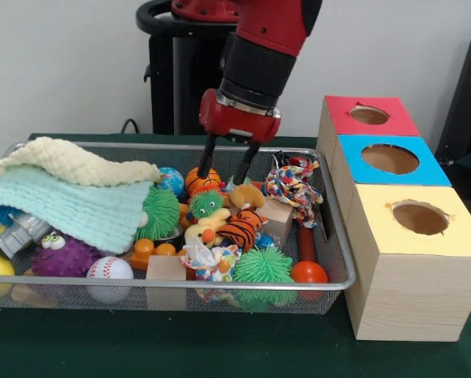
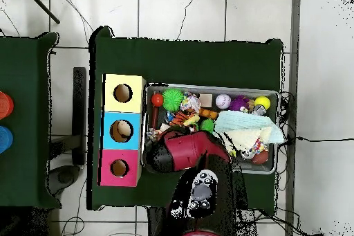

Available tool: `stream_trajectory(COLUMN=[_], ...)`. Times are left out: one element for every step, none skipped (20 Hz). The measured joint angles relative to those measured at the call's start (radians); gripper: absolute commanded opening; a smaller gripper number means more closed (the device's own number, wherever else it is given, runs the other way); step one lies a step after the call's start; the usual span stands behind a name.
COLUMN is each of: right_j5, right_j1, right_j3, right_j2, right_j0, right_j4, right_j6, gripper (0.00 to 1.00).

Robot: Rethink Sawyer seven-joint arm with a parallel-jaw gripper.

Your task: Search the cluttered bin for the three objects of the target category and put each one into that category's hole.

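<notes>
**Reaching into the far side of the bin, end effector open near the orange ball**

My end effector point(image 1: 226, 167) hangs just above the clutter at the far edge of the wire bin point(image 1: 342, 260), its two dark fingers point(image 1: 208, 161) spread apart with nothing between them. Behind the left finger sits an orange basketball-patterned ball point(image 1: 201, 180), half buried among other toys. I judge this ball to be what I am going for, though the task sentence does not name the category, so I cannot be sure it belongs to it.

Around the orange ball things are tight. A small blue-and-white globe ball point(image 1: 171, 180) lies just beside it toward the blankets point(image 1: 70, 193), a green spiky creature with eyes point(image 1: 205, 203) presses against it on the near side, and the knotted rope toy point(image 1: 292, 183) lies farther off toward the boxes.

To do this well I should come down over the ball, keeping the fingers wide enough to pass both sides of the ball, and centre on it so I do not pinch the green creature or snag the rope. Closing slowly will keep the round surface from squirting out.

The three boxes stand beside the bin: red-topped point(image 1: 369, 116), blue-topped point(image 1: 389, 159), yellow-topped point(image 1: 419, 218), each with a round hole. In the overhead view my arm point(image 2: 185, 151) covers the grasp point, so I rely on the front view for alignment.
</notes>
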Motion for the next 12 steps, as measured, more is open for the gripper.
stream_trajectory(right_j5=[-0.005,-0.009,-0.014,-0.022,-0.041,-0.048,-0.058,-0.075,-0.084,-0.093,-0.102,-0.109], right_j1=[0.001,0.002,0.004,0.005,0.005,0.005,0.005,0.006,0.007,0.007,0.008,0.009], right_j3=[0.000,0.000,0.000,0.000,0.000,0.000,0.000,0.000,0.000,0.000,0.000,0.000], right_j2=[-0.008,-0.015,-0.022,-0.028,-0.027,-0.026,-0.023,-0.015,-0.009,-0.002,0.008,0.020], right_j0=[0.000,-0.001,-0.002,-0.004,-0.019,-0.026,-0.035,-0.054,-0.065,-0.076,-0.090,-0.104], right_j4=[0.002,0.003,0.004,0.004,0.004,0.004,0.004,0.004,0.004,0.004,0.004,0.004], right_j6=[0.007,0.013,0.019,0.024,0.026,0.026,0.026,0.026,0.026,0.026,0.026,0.026], gripper=[1.00,1.00,1.00,1.00,1.00,1.00,1.00,1.00,1.00,1.00,1.00,1.00])
